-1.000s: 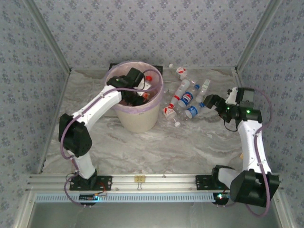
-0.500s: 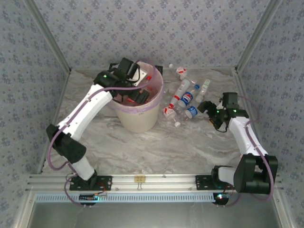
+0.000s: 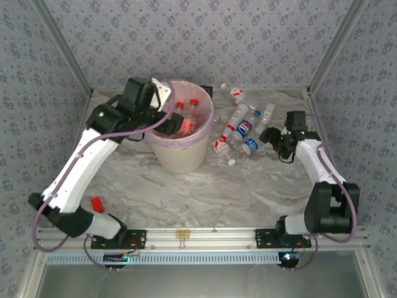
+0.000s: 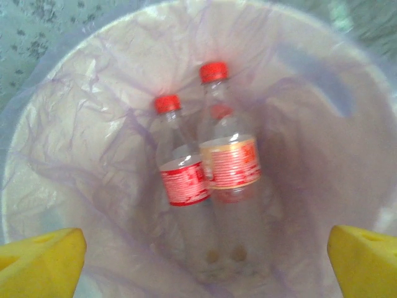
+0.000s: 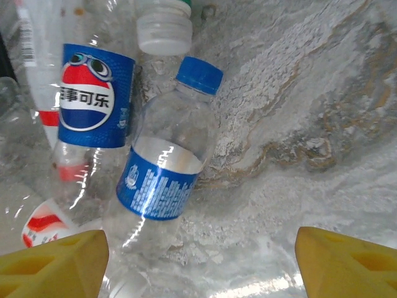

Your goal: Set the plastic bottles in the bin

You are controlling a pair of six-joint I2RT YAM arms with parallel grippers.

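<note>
The cream bin point(image 3: 182, 155) with its pink liner point(image 4: 74, 143) stands at the back centre. Two clear plastic bottles with red caps and red labels point(image 4: 183, 180) point(image 4: 231, 162) lean side by side inside it, also visible from above point(image 3: 186, 124). My left gripper point(image 4: 201, 273) hangs open over the bin's left rim point(image 3: 162, 104) with nothing between its fingers. Several more bottles lie right of the bin point(image 3: 239, 127). My right gripper point(image 5: 198, 267) is open and low over a blue-capped, blue-labelled bottle point(image 5: 164, 174), whose base lies near the left finger point(image 5: 53, 267); from above the gripper point(image 3: 268, 135) is at the pile's right edge.
A Pepsi-labelled bottle point(image 5: 90, 99), a white-capped one point(image 5: 162, 28) and a red-labelled one point(image 5: 43, 226) crowd the blue-labelled bottle's left side. Bare marble table point(image 3: 248, 186) lies in front of the bin. Patterned walls close in the back and both sides.
My left arm has drawn back to the left from over the bin, leaving the two red-capped bottles in plain view. My right gripper has moved down beside the bottle pile and its jaws have narrowed somewhat.
</note>
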